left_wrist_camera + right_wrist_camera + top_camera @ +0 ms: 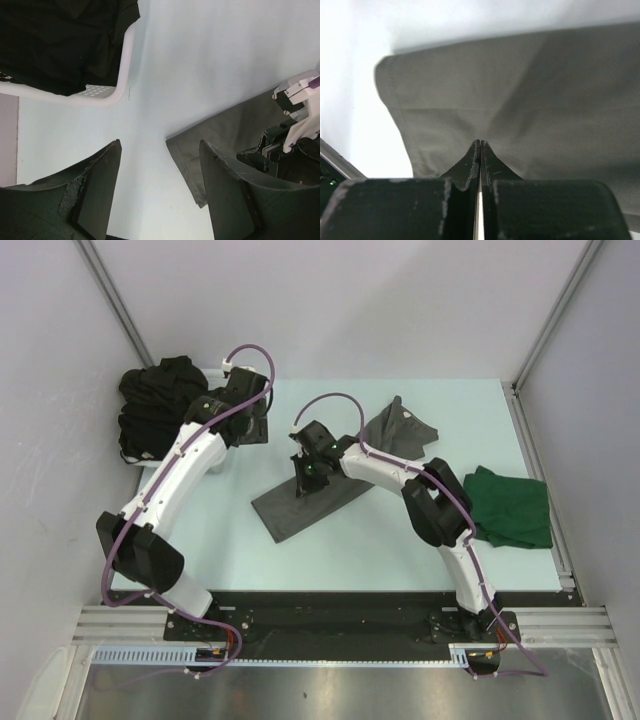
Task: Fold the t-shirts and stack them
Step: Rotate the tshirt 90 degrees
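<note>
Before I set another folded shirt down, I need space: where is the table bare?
Bare: the strip of table between the grey shirt and the near edge. Crowded: black shirts far left, green shirt right.

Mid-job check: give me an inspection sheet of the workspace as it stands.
Surface: pale table, no spills seen.
Job's things: grey t-shirt spread diagonally across centre; green t-shirt at right; black t-shirts heaped in white basket, far left.
Clutter: nothing seen.
Grippers: left gripper open, empty, beside basket; right gripper shut on grey t-shirt.
Cables: purple cables loop above both arms.
Surroundings: grey walls, metal frame.
</note>
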You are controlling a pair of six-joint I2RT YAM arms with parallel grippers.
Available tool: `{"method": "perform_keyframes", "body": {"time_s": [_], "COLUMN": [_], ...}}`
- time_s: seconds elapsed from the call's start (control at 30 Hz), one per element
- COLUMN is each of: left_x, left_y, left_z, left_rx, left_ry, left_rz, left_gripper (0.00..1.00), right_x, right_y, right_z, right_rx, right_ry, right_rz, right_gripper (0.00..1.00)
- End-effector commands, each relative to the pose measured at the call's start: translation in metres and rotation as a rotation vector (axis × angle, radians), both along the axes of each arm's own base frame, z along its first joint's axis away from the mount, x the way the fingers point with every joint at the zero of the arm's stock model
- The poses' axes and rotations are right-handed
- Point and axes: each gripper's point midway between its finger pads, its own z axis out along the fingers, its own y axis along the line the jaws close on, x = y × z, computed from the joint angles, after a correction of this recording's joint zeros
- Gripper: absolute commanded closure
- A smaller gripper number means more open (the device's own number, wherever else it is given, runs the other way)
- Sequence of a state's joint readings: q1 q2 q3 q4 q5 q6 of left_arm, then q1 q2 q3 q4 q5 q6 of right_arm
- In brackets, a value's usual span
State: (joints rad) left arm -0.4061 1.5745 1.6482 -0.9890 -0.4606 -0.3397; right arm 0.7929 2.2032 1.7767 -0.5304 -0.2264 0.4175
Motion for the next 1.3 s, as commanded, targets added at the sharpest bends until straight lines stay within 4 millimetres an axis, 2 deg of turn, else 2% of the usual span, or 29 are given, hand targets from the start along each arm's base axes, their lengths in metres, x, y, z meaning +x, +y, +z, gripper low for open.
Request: {"method": "perform_keyframes", "body": {"time_s": [0.0,0.17,0.2,0.4,0.7,0.87,1.0,1.27], "left_x": [-0.001,0.000,0.001,0.000,0.000,0.004,0.009,0.014], "left_y": [0.002,0.000,0.000,0.003,0.004,0.001,-0.002,-0.006], "left_z": [0.014,0.015,0.015,0.015,0.011,0.008,0.007,0.008], "left_rx": [-0.028,-0.036,-0.035,-0.024,-0.016,-0.019,-0.025,-0.033], "left_ry": [-0.046,-0.047,-0.046,-0.047,-0.033,-0.026,-0.025,-0.029], "left_rz": [0.005,0.003,0.002,0.008,0.008,-0.002,-0.012,-0.018], "left_gripper": [0.31,0.31,0.30,0.30,0.30,0.30,0.30,0.30], "right_x": [-0.008,-0.009,-0.005,-0.010,-0.031,-0.044,-0.056,-0.068], "right_y": [-0.004,-0.011,-0.015,-0.013,-0.020,-0.036,-0.058,-0.089], "right_z": [-0.009,-0.021,-0.030,-0.042,-0.076,-0.080,-0.085,-0.075], "right_rx": [-0.028,-0.084,-0.140,-0.208,-0.328,-0.387,-0.429,-0.451], "right_ry": [0.011,0.004,-0.035,-0.089,-0.080,-0.039,0.010,0.043], "right_rz": [0.018,0.035,0.044,0.090,0.158,0.169,0.156,0.124], "right_gripper": [1.00,1.00,1.00,1.00,1.00,1.00,1.00,1.00]}}
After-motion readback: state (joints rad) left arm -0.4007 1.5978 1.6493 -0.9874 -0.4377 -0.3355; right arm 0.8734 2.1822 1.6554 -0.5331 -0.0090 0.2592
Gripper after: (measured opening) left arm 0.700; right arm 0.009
